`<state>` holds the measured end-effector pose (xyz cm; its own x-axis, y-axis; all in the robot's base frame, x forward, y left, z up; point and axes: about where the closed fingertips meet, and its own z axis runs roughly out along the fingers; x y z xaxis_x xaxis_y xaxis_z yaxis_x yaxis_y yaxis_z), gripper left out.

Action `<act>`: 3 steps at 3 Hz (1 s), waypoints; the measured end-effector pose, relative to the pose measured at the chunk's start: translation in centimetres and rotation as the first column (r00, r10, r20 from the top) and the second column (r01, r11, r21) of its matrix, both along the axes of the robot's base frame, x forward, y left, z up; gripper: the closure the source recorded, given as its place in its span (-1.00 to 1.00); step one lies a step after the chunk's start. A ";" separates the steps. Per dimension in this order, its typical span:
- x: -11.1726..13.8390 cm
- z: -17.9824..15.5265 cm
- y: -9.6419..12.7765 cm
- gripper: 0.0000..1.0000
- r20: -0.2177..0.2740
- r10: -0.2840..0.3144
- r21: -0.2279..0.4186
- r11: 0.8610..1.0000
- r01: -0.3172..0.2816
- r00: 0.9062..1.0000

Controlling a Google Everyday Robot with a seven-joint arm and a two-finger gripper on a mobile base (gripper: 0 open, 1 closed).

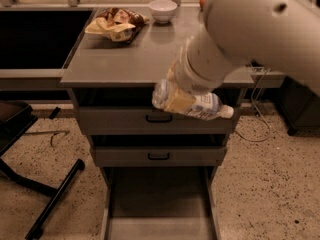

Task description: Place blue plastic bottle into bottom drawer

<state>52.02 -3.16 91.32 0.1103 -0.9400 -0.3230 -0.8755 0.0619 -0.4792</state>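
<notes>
Clearly in view is the thick white robot arm (250,29), which comes in from the upper right, is cut off by the frame edge, and hides the right rear part of the grey metal desk (125,59). Below the desk top sit two shut grey drawers with black handles, the upper one (115,121) partly covered by the arm's load and the middle one (125,156) in plain sight. Under them the wide plain grey bottom drawer (160,204) stands pulled out, its front end cut off by the lower edge of the frame. At the left, a black chair base (50,204) shows only in part. A crumpled yellow and brown snack bag (115,26) lies at the desk's back left, with a small white bowl (163,9) just beside it. The small clear blue plastic bottle (200,104) hangs in the air in front of the upper drawer's face, above the bottom drawer and well apart from it, lying nearly level with its white cap (228,112) pointing right. The claw (176,98) is closed around the bottle's base end; its yellowish fingers are mostly hidden behind the wrist and hard to make out.
</notes>
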 end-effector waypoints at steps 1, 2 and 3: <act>-0.1 -7.5 1.3 1.00 -0.026 0.032 0.037 0.999 -0.031 0.999; 2.1 -15.8 3.0 1.00 -0.092 0.063 0.079 0.995 -0.055 0.994; 2.0 -16.2 3.0 1.00 -0.094 0.060 0.089 0.995 -0.052 0.994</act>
<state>54.06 -0.13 75.14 0.1262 -0.9015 -0.4140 -0.9207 0.0489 -0.3871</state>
